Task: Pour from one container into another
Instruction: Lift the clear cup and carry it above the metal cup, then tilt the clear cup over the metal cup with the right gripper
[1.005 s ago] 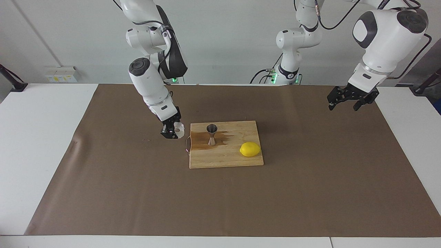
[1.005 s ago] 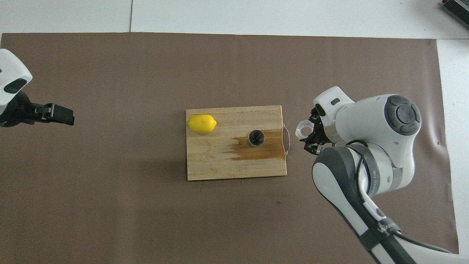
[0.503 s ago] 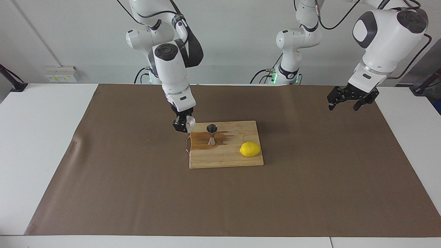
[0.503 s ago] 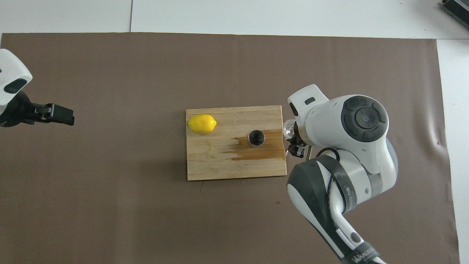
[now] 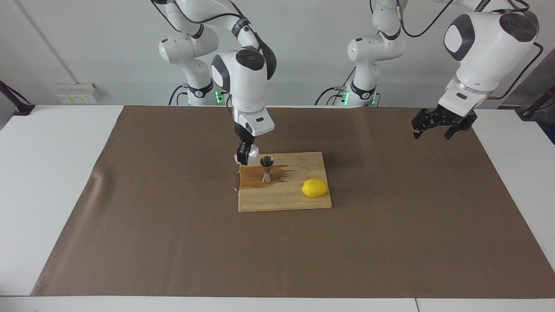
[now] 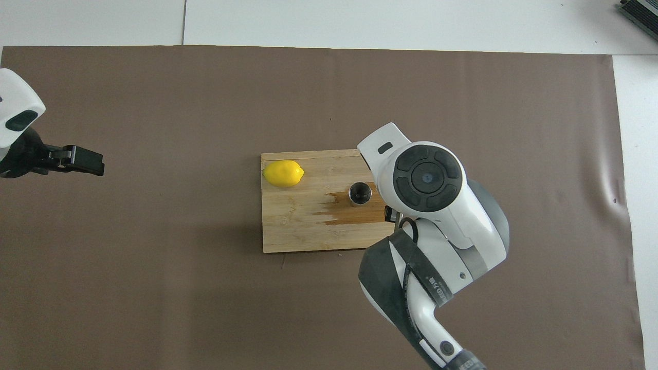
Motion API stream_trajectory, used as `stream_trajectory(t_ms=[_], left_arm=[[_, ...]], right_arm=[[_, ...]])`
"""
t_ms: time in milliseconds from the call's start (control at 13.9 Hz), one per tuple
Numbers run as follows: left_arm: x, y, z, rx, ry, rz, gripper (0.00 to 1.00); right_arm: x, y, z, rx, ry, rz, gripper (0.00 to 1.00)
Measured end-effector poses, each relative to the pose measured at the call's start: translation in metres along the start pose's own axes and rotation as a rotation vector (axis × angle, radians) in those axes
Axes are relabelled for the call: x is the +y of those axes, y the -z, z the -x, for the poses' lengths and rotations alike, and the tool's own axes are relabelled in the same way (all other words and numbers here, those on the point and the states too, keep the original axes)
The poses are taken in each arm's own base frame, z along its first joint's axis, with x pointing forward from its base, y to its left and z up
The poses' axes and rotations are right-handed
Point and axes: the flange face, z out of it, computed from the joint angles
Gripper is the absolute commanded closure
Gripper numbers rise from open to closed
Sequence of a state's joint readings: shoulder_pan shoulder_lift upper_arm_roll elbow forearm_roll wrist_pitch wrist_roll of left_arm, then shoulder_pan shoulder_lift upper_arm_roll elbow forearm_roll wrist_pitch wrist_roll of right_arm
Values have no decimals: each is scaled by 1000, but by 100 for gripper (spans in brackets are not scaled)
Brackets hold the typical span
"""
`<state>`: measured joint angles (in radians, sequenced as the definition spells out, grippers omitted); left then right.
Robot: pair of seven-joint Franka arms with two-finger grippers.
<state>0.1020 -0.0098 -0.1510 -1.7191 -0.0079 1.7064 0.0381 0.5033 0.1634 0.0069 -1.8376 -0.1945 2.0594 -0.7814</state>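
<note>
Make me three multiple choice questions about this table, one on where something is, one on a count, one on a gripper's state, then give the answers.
1. Where does the lemon lie?
A. on the board
B. on the bare mat
C. in the cup

2. How many lemons are there?
A. three
B. one
C. two

3. What is the right gripper doing?
A. hanging open with nothing in it
B. gripping the lemon
C. holding the cup beside the jigger

Answers: 1 A, the lemon rests on the wood. 2 B, only one yellow fruit shows. 3 C, its fingers clamp the cup near the jigger's rim; the left gripper waits open.
</note>
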Motion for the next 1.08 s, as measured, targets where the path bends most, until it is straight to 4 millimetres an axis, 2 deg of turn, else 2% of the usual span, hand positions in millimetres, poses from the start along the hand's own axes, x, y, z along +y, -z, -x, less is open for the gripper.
stream_trajectory(t_ms=[431, 1077], left_arm=[[0, 0, 0, 0, 0, 0, 0], [0, 0, 0, 0, 0, 0, 0]], right_arm=[[-15, -7, -27, -95, 118, 67, 100], [-22, -18, -29, -185, 196, 121, 100]])
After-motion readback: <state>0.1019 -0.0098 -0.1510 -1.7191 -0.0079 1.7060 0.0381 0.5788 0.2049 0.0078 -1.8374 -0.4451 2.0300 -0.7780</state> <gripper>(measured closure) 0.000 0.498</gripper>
